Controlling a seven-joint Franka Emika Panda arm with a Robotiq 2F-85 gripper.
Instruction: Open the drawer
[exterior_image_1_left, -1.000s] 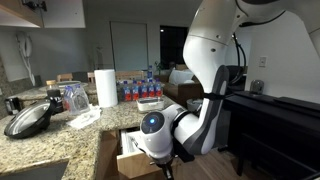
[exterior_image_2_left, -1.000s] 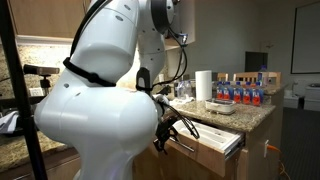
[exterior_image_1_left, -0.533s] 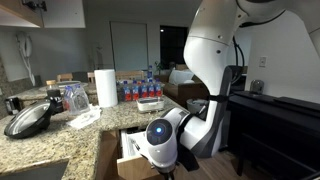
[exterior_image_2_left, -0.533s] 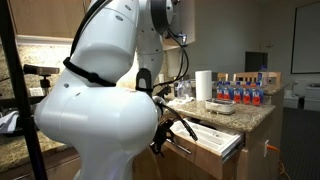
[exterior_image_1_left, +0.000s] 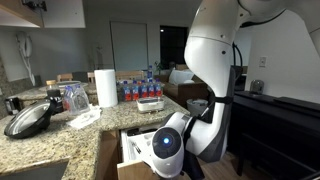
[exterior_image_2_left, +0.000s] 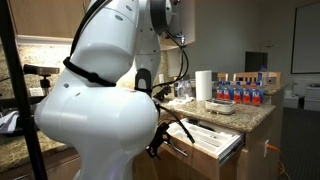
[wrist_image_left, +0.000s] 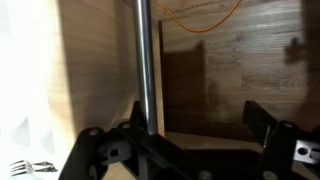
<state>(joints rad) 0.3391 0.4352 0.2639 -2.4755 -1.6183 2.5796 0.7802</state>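
Observation:
The light-brown wooden drawer (exterior_image_2_left: 222, 152) stands partly pulled out under the granite counter, and its white divider tray (exterior_image_2_left: 205, 134) shows inside. It also shows in an exterior view (exterior_image_1_left: 131, 152). In the wrist view the silver bar handle (wrist_image_left: 145, 50) runs along the wood front, right against one finger of my gripper (wrist_image_left: 197, 115). The fingers are spread apart, with the other finger far from the bar. In one exterior view the arm's wrist (exterior_image_1_left: 166, 146) covers the fingers.
On the granite counter (exterior_image_1_left: 60, 140) stand a paper towel roll (exterior_image_1_left: 105, 87), several water bottles (exterior_image_1_left: 135, 88), a dark pan (exterior_image_1_left: 28, 120) and a small container. The arm's large white body (exterior_image_2_left: 95, 120) fills the near side. A fork (wrist_image_left: 30, 167) shows at the wrist view's lower edge.
The wrist has moved lower and closer to the camera in an exterior view, away from the counter. The drawer has come out slightly with it.

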